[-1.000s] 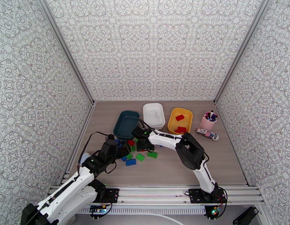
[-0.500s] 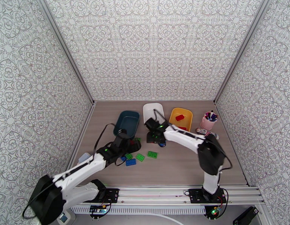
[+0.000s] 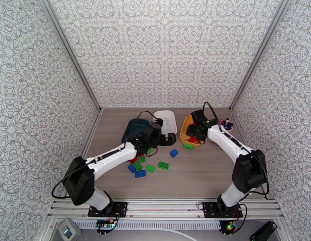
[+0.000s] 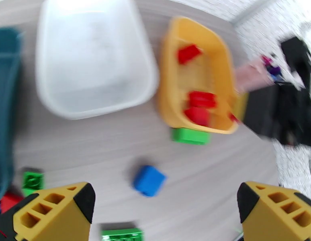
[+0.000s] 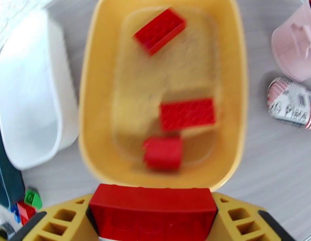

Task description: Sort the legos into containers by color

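Note:
My right gripper (image 5: 153,215) is shut on a red lego (image 5: 153,209) just above the near rim of the yellow container (image 5: 85,117), which holds three red legos (image 5: 187,114). From above, the right gripper (image 3: 195,134) hangs over the yellow container (image 3: 183,131). My left gripper (image 4: 163,197) is wide open with nothing in it, above a blue lego (image 4: 149,180). A green lego (image 4: 191,136) lies against the yellow container's near side. Seen from above, the left gripper (image 3: 168,139) is near the white container (image 3: 171,117) and the teal container (image 3: 133,127). Several green, blue and red legos (image 3: 150,168) lie scattered in front.
A pink cup of pens (image 5: 296,49) stands right of the yellow container, with a striped tube (image 5: 292,103) lying in front of it. The cup (image 3: 226,125) is partly behind my right arm. Patterned walls close in the table on three sides.
My right arm has carried the red lego from the pile to the yellow container. My left arm has swung from the left pile toward the middle, its gripper staying open.

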Robot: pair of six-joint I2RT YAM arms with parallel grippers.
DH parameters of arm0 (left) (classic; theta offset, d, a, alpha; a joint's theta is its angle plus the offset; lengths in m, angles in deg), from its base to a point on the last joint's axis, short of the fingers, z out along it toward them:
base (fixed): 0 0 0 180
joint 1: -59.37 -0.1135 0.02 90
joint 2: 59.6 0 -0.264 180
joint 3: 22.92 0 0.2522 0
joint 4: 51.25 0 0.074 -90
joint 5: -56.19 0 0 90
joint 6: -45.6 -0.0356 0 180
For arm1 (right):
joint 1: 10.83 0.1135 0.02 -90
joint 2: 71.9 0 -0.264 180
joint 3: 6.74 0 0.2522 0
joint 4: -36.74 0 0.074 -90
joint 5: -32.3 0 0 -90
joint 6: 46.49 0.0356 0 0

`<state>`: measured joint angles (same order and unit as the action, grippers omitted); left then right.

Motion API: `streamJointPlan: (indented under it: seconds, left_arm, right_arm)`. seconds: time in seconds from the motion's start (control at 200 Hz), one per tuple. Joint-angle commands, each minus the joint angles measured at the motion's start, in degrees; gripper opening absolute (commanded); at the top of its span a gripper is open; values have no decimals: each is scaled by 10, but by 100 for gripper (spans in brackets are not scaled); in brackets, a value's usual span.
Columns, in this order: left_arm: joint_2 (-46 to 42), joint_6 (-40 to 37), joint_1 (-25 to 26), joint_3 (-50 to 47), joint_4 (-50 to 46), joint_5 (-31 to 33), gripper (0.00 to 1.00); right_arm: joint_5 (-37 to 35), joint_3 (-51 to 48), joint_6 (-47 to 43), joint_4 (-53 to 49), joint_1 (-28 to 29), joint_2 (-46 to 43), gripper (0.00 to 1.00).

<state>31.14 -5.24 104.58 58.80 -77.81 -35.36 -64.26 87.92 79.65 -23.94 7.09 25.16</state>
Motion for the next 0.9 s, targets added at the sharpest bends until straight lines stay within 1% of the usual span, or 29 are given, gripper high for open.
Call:
streamJointPlan:
  seconds: [0.0,0.135,0.21,0.26,0.305,0.435,0.565,0.74,0.895]
  left_arm:
    - [3,-20,15,20,-11,0,99]
    - [-31,-25,13,-5,-40,28,99]
    - [-55,-25,4,-28,-54,44,99]
    - [-73,-23,-2,-43,-62,50,99]
    - [-88,-22,-9,-58,-70,57,99]
    - [-131,-17,-28,-97,-102,83,99]
    - [-167,-7,-50,-132,-142,111,97]
    - [-213,16,-77,-179,-186,137,94]
    - [-248,40,-99,-224,-214,148,90]
  right_arm:
    - [12,53,-29,-19,-21,38,72]
    - [8,93,-45,-35,-30,63,84]
    - [9,99,-48,-39,-30,65,87]
    - [11,99,-49,-40,-30,63,88]
    - [20,96,-49,-38,-30,58,88]
    - [53,67,-48,-18,-25,34,81]
    - [73,45,-50,-8,-1,13,76]
    - [80,31,-47,-2,58,0,73]
    - [86,23,-33,13,129,1,71]
